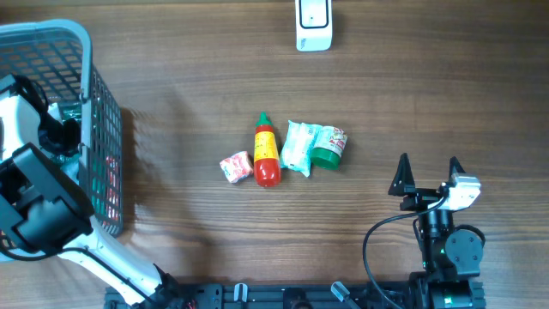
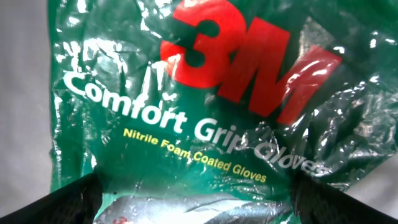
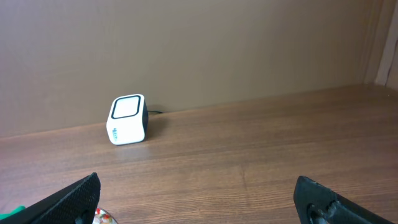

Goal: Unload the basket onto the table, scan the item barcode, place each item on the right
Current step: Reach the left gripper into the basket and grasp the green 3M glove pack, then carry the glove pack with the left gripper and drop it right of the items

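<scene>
We start right up close at the left gripper [image 2: 196,200], jaws spread to their full width with nothing between them, its 2 dark fingers [image 2: 59,202] framing the bottom corners of the left wrist view. Directly beyond them, filling the frame, lies the glove packet [image 2: 186,93]: glossy green plastic, crinkled and throwing glare, with a big red 3M logo, white "Comfort Grip Gloves" and a yellow line of small print. That lettering runs across the gap from one finger toward the other, sloping a little downward to the right, and we cannot see any barcode on this face. From overhead, that arm hangs inside the basket [image 1: 105,129] at the left edge of the table [image 1: 171,215], so we judge the packet sits in there and the left arm is by far the nearer. Out in the middle lie a small pink packet [image 1: 235,166], a red sauce bottle [image 1: 267,151], a white-and-teal pouch [image 1: 298,146] and a green-capped tub [image 1: 329,146]. The right gripper [image 1: 427,167] waits wide open and empty, well apart. Farthest off, the scanner [image 1: 313,24] stands at the far edge.
</scene>
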`<move>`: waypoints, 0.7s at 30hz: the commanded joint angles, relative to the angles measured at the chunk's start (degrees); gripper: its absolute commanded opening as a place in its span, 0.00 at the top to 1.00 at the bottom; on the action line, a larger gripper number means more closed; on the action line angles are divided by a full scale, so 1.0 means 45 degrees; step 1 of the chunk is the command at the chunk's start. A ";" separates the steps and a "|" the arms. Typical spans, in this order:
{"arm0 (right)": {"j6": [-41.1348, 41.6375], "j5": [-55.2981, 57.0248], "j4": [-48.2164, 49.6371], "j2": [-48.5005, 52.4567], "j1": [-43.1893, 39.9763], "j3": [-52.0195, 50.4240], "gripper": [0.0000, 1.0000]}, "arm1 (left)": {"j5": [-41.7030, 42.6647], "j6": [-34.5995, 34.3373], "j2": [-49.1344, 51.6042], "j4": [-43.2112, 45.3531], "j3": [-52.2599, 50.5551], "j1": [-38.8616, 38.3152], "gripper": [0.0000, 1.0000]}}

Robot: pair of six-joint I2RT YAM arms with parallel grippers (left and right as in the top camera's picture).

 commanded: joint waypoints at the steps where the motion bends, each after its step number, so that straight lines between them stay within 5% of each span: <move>1: -0.0160 -0.0204 0.0058 -0.0010 0.0005 -0.0015 0.00 | -0.0325 0.0189 0.0427 0.0763 -0.1982 -0.0015 0.00; 3: -0.0160 -0.0204 0.0063 -0.0010 0.0005 -0.0015 0.00 | -0.0325 0.0175 0.0427 0.1642 -0.3172 -0.0015 0.00; 4: -0.0160 -0.0204 0.0063 -0.0010 0.0005 -0.0015 0.00 | -0.0325 0.0151 0.0427 0.2225 -0.3857 -0.0015 0.10; 9: -0.0160 -0.0204 0.0063 -0.0010 0.0005 -0.0015 0.00 | -0.0039 0.0131 0.0427 0.4022 -0.5833 -0.0024 0.96; 21: -0.0155 -0.0204 0.0058 -0.0010 0.0005 -0.0015 0.00 | -0.0044 0.0092 -0.1880 0.0529 -0.0636 -0.0024 0.96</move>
